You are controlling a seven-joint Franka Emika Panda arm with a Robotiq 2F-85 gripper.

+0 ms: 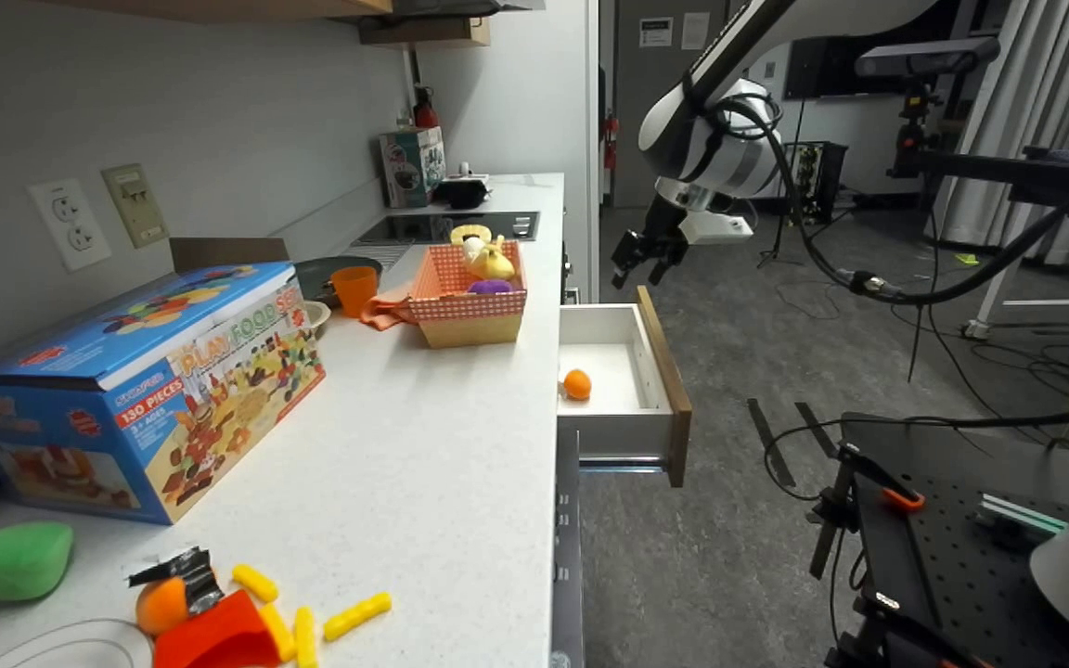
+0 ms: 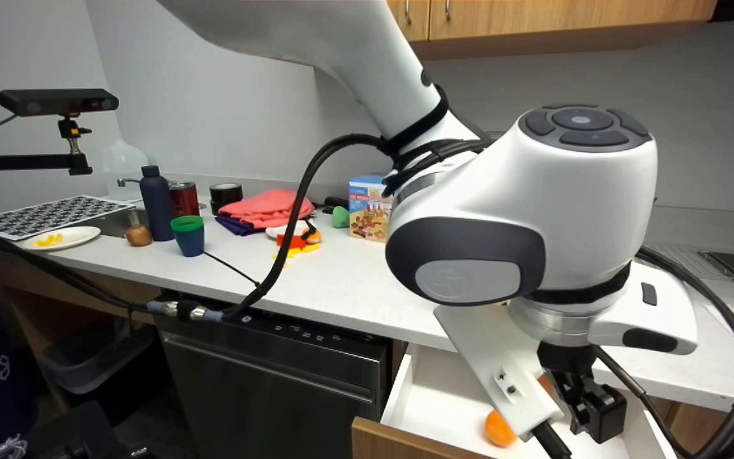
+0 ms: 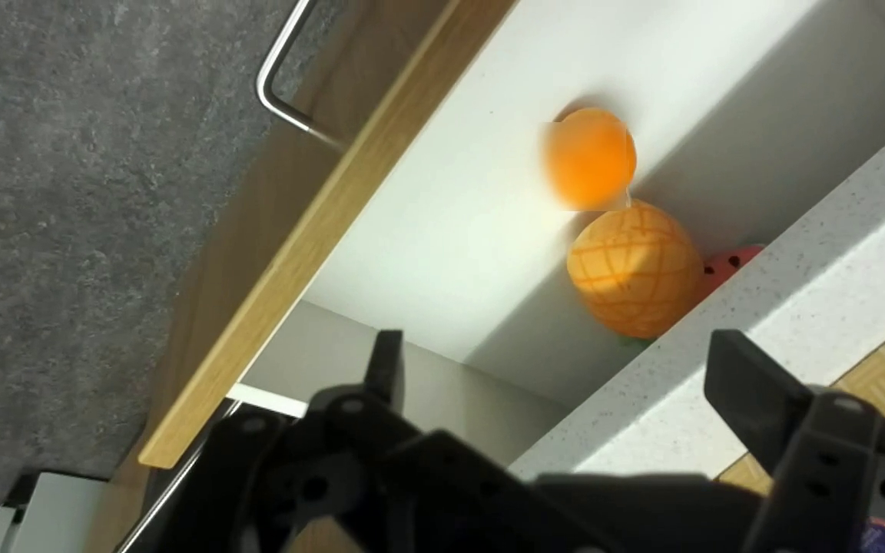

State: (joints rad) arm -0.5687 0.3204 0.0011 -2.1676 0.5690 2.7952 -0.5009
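Observation:
My gripper (image 3: 558, 338) is open with nothing between its fingers. It hangs above the open drawer (image 3: 442, 238), near the countertop edge. The gripper also shows in both exterior views (image 1: 641, 264) (image 2: 578, 433). In the drawer lies a smooth orange ball (image 3: 592, 157), seen in both exterior views too (image 1: 576, 384) (image 2: 499, 428). Against it in the wrist view is a larger orange crosshatched fruit toy (image 3: 634, 269) with a bit of green under it. A red piece with black spots (image 3: 727, 267) shows behind, partly hidden by the countertop edge. The gripper touches none of them.
A checked basket (image 1: 468, 320) with toy food stands on the counter (image 1: 423, 464) beside the drawer. A play food box (image 1: 219, 399), an orange cup (image 1: 354, 289) and yellow sticks (image 1: 358, 615) are also there. The drawer front bears a metal handle (image 3: 277, 69). A dishwasher (image 2: 271, 382) adjoins the drawer.

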